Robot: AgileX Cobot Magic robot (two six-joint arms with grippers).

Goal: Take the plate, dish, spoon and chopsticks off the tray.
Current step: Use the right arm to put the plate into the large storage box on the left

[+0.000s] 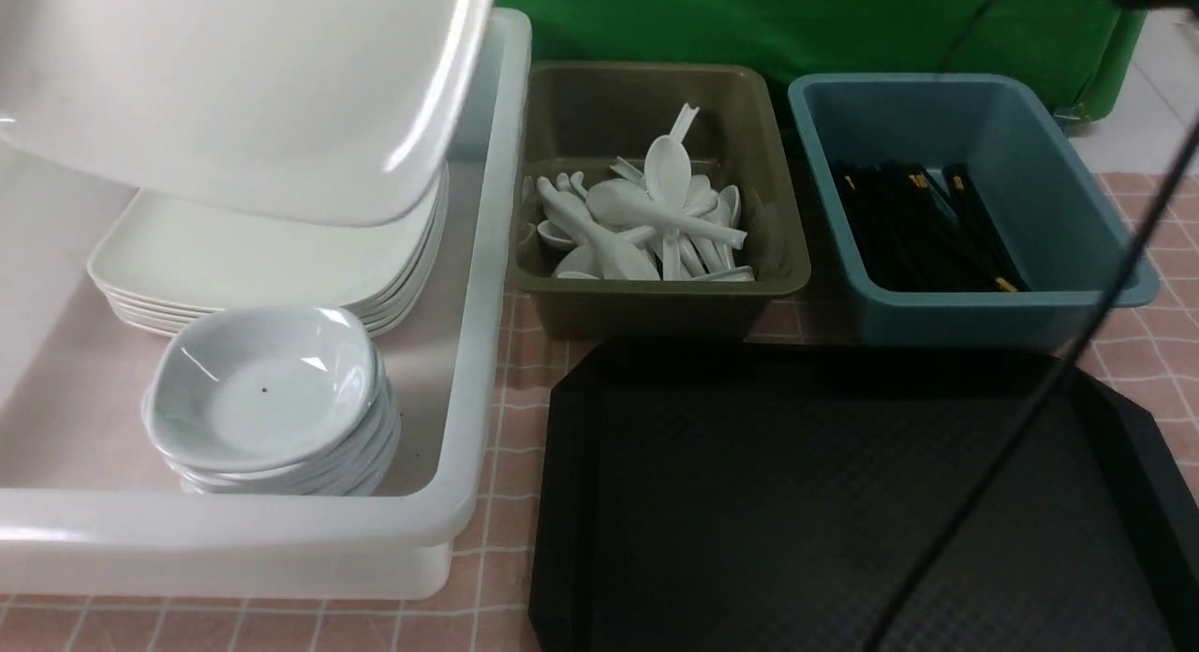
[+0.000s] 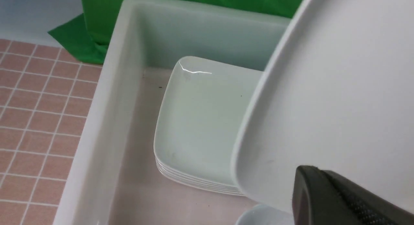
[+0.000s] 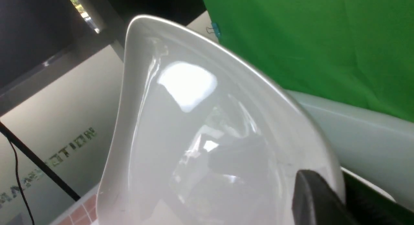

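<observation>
The large white plate (image 1: 234, 81) hangs tilted in the air above the white bin (image 1: 468, 352), over a stack of like plates (image 1: 253, 259). In the left wrist view my left gripper (image 2: 304, 171) is shut on nothing, one black finger next to the plate. In the right wrist view my right gripper (image 3: 323, 183) is shut on the plate's (image 3: 194, 137) rim. Neither gripper shows in the front view. The black tray (image 1: 824, 502) lies front right and shows only its textured surface. Small dishes (image 1: 267, 390) are stacked in the bin's near end.
An olive bin (image 1: 562, 99) holds several white spoons (image 1: 646, 221). A blue bin (image 1: 1058, 165) holds black chopsticks (image 1: 918, 226). A thin black cable (image 1: 1030, 408) crosses the tray. A green backdrop stands behind the bins. The cloth is pink checked.
</observation>
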